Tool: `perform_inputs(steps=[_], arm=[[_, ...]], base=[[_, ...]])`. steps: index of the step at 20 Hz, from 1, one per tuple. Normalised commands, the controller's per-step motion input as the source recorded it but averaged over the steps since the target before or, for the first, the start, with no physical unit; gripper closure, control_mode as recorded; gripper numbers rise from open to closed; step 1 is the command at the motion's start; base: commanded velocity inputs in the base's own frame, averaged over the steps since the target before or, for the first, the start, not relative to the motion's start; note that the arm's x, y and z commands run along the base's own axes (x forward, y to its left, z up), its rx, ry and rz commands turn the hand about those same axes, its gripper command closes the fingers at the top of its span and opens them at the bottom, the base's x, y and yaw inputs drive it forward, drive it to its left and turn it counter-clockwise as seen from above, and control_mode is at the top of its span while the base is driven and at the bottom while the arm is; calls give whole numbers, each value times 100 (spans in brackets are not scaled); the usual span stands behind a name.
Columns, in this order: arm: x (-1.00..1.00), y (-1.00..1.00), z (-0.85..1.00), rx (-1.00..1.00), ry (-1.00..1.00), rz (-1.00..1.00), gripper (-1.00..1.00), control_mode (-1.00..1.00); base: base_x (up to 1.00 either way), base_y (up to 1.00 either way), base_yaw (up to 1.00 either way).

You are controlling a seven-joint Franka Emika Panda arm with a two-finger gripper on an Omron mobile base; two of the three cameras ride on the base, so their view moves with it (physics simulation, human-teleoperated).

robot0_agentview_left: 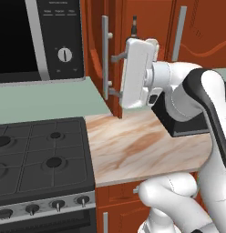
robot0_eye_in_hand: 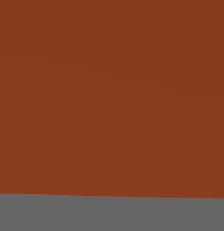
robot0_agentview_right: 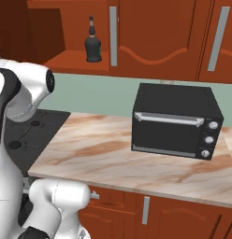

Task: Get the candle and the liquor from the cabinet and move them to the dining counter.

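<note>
The gripper (robot0_agentview_left: 115, 75), jaws apart, sat against the cabinet door handle (robot0_agentview_left: 105, 57); the liquor (robot0_agentview_right: 92, 45) stood beyond (candle unseen) and could topple.

Black liquor (robot0_agentview_right: 92, 44) upright in open cabinet (robot0_agentview_right: 155, 32)

black and silver microwave (robot0_agentview_left: 39, 38) control panel: 3 small pale labels in a row along the top, too blurred to read
microwave's white round dial (robot0_agentview_left: 64, 54): faint tick marks around it, no legible numbers
black toaster oven (robot0_agentview_right: 176, 120) with 3 silver knobs: no readable markings
black squat bottle with thin neck (robot0_agentview_right: 92, 45): no label to be read
</note>
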Motion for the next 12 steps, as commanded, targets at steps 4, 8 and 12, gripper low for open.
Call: perform_inputs(steps=[4, 8, 12], arm=[[5, 60, -4, -7, 0, 1, -100, -100], [3, 53, -9, -9, 0, 3, -100, -100], [8, 40, -13, -12, 0, 5, -100, -100]], base=[[0, 0, 0], [0, 0, 0], [0, 0, 0]])
